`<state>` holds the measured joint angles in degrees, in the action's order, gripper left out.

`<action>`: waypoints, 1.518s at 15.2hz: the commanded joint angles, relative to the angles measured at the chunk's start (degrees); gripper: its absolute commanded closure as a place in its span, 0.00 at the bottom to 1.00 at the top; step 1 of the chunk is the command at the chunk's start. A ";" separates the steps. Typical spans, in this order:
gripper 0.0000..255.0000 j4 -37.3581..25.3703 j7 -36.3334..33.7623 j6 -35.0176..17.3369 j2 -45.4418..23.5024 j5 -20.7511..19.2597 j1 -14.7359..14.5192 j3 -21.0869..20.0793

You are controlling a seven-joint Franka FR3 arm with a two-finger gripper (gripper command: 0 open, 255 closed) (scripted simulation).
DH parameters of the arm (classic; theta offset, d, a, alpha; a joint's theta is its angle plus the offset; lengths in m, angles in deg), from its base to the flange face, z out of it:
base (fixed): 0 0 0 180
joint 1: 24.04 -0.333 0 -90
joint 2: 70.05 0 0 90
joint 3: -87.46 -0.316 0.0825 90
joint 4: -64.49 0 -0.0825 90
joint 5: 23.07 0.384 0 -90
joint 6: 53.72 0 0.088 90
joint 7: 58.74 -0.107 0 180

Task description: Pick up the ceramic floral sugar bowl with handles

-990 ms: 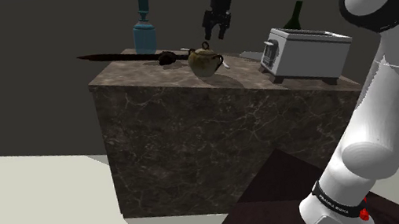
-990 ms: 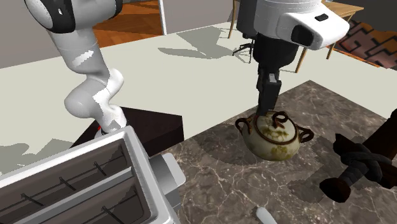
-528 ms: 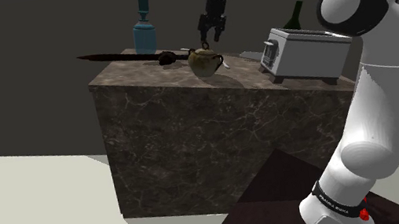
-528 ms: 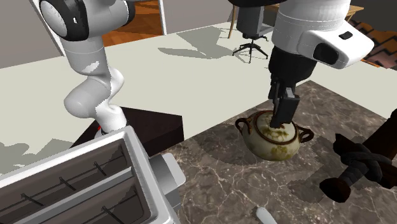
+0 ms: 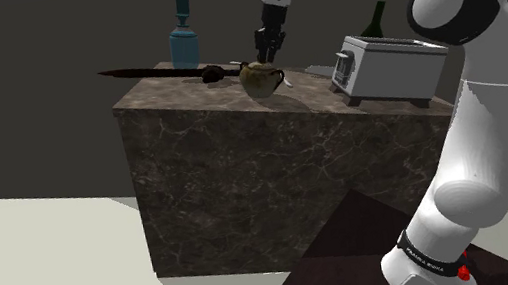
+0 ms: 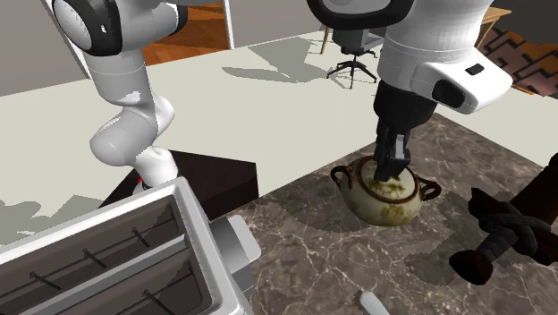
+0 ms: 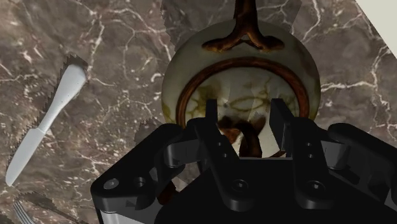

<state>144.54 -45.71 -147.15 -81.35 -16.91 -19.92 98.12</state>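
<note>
**ray_p:** Can the state of the claw (image 7: 245,118) be told here?

**dunno42:** Yep. In the wrist view it's seen spread. The two black fingers (image 7: 213,124) are held apart either side of the brown lid knob (image 7: 240,135). A bit of cream lid is left showing between the knob and one finger, so nothing's pinched tbh.

**ray_p:** And where's the sugar bowl parked?

**dunno42:** The sugar bowl (image 7: 238,70) is sat upright right under the claw, on a dark veined counter (image 7: 127,44). It's drawn cream, with brown scroll handles, a brown ring on the lid and a faded flower pattern. In the second exterior view it's found near the counter edge on the side of the stand (image 6: 219,174).

A white knife (image 7: 48,124) is laid flat beside it, not touching. Next out, a dark sword (image 5: 157,71) is laid along the top. Its hilt is near the bowl and its blade is poked out past the counter's edge at the shoulder view's left. A pale two-slot toaster (image 5: 388,66) is parked well apart toward that view's right. A blue bottle (image 5: 184,40) is seen behind the sword and a green bottle (image 5: 378,17) behind the toaster. Farthest off, an office chair (image 6: 353,40) is stood on the pale floor (image 6: 224,80).
</note>
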 commanded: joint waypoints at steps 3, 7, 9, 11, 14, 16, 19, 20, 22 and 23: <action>1.00 0.06 0.00 0.00 0.01 -0.01 0.00 0.01; 1.00 -1.11 -0.07 0.89 -0.27 0.03 0.04 0.01; 1.00 -3.43 -0.13 2.67 -0.81 0.14 0.16 0.04; 1.00 -5.87 -0.20 4.50 -1.43 0.26 0.30 0.07; 1.00 -9.86 -0.29 7.38 -2.57 0.50 0.56 0.11; 1.00 -12.80 -0.35 9.40 -3.49 0.71 0.77 0.14; 1.00 -17.72 -0.45 12.65 -5.18 1.10 1.18 0.19; 1.00 -19.54 -0.49 13.81 -5.85 1.25 1.34 0.20; 1.00 -21.78 -0.54 15.21 -6.70 1.45 1.56 0.21; 1.00 -21.76 -0.54 15.20 -6.69 1.45 1.56 0.21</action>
